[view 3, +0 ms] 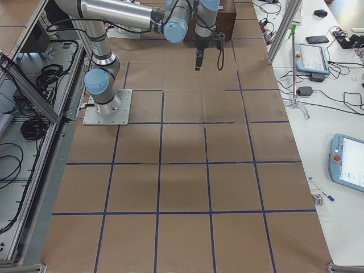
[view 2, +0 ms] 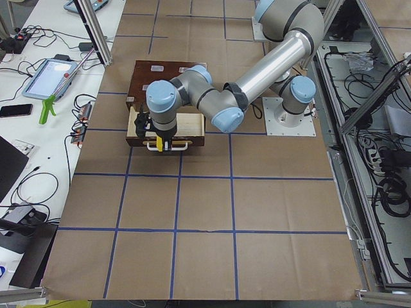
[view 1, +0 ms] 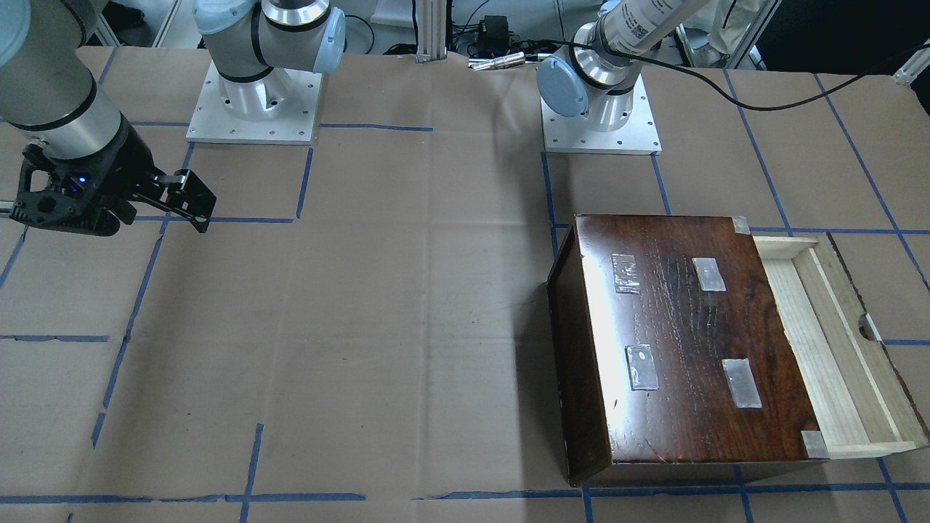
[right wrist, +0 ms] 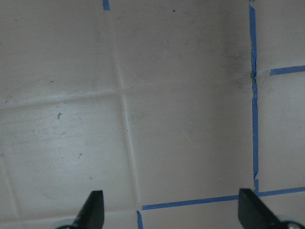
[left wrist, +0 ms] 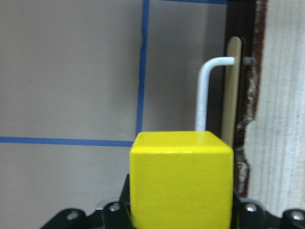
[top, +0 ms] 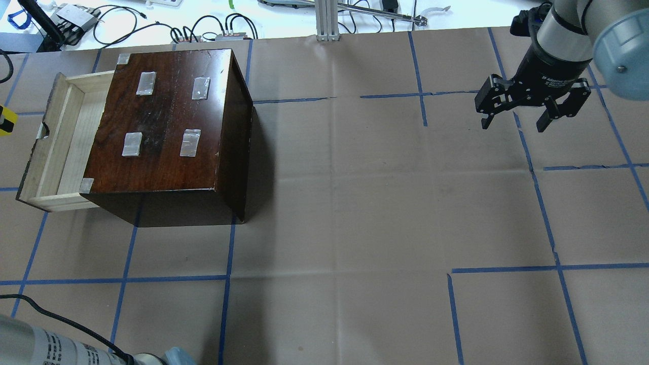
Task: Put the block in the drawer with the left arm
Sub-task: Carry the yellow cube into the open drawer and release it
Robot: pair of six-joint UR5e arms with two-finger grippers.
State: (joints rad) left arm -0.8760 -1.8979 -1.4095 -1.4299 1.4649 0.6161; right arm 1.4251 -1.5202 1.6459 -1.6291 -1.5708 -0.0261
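A flat brown paper-covered surface [top: 355, 203], marked into squares by blue tape lines, carries everything. The silver-grey left arm [view 2: 270, 63], with pale-blue joint caps, reaches from its base plate across to the drawer end of the box. The matching silver-grey right arm [top: 563, 30] is at the opposite side of the surface, well apart from the box.

The glossy dark-brown wooden box [top: 167, 116] sits on the surface, with pale tape patches [top: 146, 82] stuck on its top. On the side facing away from the right arm, the shallow pale bare-wood drawer [top: 71, 147], with its dark-stained notched front, is pulled partly out.

The black two-finger left gripper [view 2: 158, 136] points down just beyond the drawer's front, clamped on a small bright yellow cube [left wrist: 181, 183]. The black right gripper [top: 513, 124] hangs over bare paper with its fingers spread apart and nothing between them.

A white bent-rod handle [left wrist: 205, 90] sticks out from the drawer's front, beside a thin tan wooden strip [left wrist: 231, 86]. The cube is held above the surface in line with that handle. It is just outside the dark front and not over the tray's pale floor.
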